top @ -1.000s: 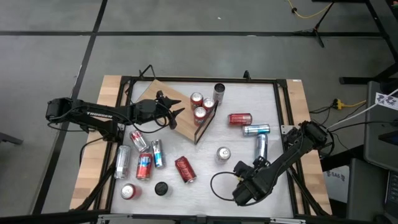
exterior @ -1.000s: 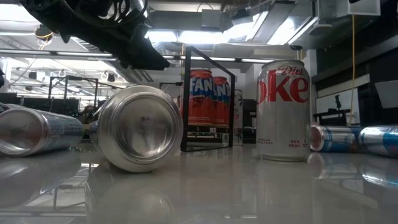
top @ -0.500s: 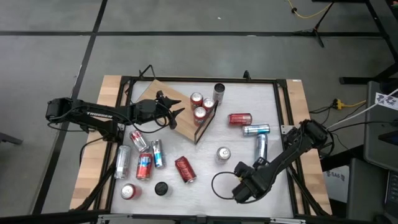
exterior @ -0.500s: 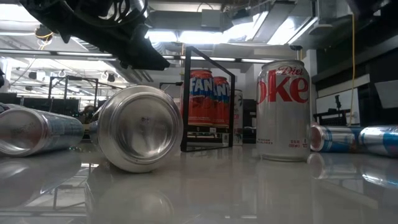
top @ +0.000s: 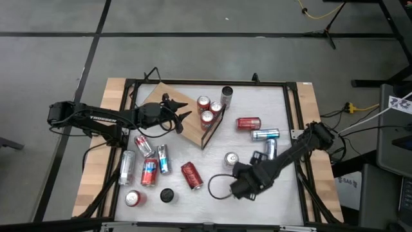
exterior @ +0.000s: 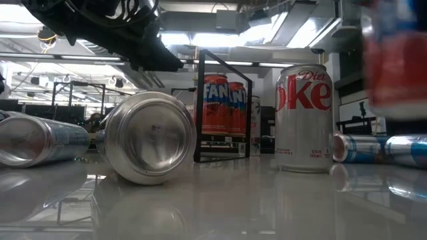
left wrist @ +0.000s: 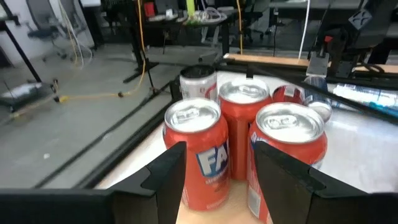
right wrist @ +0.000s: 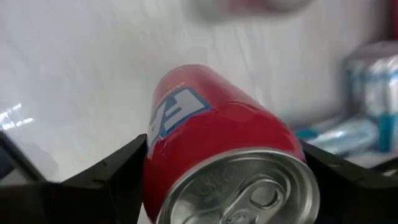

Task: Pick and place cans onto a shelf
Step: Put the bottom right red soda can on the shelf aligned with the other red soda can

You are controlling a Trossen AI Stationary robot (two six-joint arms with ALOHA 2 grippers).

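1. Since the earlier high view the right arm has shifted only slightly; its right gripper (top: pixel 237 187) has risen a little and stays over the near right part of the table. The left arm has not moved.
2. The right gripper is clamped on a red can (right wrist: pixel 224 155). In the right wrist view the can fills the space between both fingers, silver top and pull tab facing the camera. In the low view a blurred red shape (exterior: pixel 393 60) hangs clear of the tabletop at the far right, so the can is judged to be lifted.
3. The left gripper (top: pixel 183 120) hovers over the shelf (top: pixel 161 96), fingers spread and holding nothing. Directly ahead of its fingertips stand the three shelved red cans (left wrist: pixel 249 134), upright and close together against the black frame.
4. Progress, judged from the frames: three cans are placed; a fourth is in hand but well apart from the shelf. A slim silver can (top: pixel 226 95) stands just beyond the frame, off the board.
5. Remaining: the upright Diet Coke can (top: pixel 231 159) just beside the right gripper; a lying red can (top: pixel 192 175); a further group lying on the table beside the left arm; and three more past the right arm's elbow side. Most of the work is outstanding.
6. The held can is red with blue-and-white lettering and looks undented.
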